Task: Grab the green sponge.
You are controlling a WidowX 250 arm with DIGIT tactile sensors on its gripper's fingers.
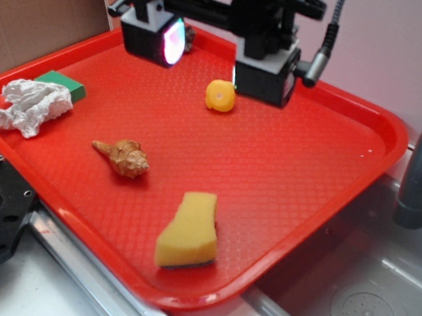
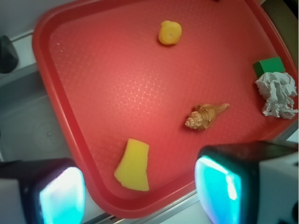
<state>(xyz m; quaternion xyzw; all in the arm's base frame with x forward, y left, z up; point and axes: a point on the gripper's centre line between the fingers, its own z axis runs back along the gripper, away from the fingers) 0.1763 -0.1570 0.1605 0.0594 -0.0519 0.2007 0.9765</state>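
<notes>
The red tray (image 1: 342, 121) holds the sponge (image 1: 190, 230) near its front edge, a shell (image 1: 122, 156), yellow toy (image 1: 220, 96), green block (image 1: 65, 84) and crumpled paper (image 1: 28, 105), with the gripper (image 2: 140, 191) spread wide, empty, above.

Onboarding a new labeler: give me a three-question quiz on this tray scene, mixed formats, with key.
1. Multiple choice: what lies nearest the crumpled white paper?
A. the seashell
B. the small green block
C. the yellow round toy

2. True or false: the pincer is clamped on the green sponge.

3. Fill in: the sponge lies with its ____ face up, near the red tray edge closest to the exterior camera.

Key:
1. B; the block touches the paper.
2. False; the wrist view shows open fingers with nothing gripped between them, and the exterior view shows the arm raised over the far side.
3. yellow
</notes>
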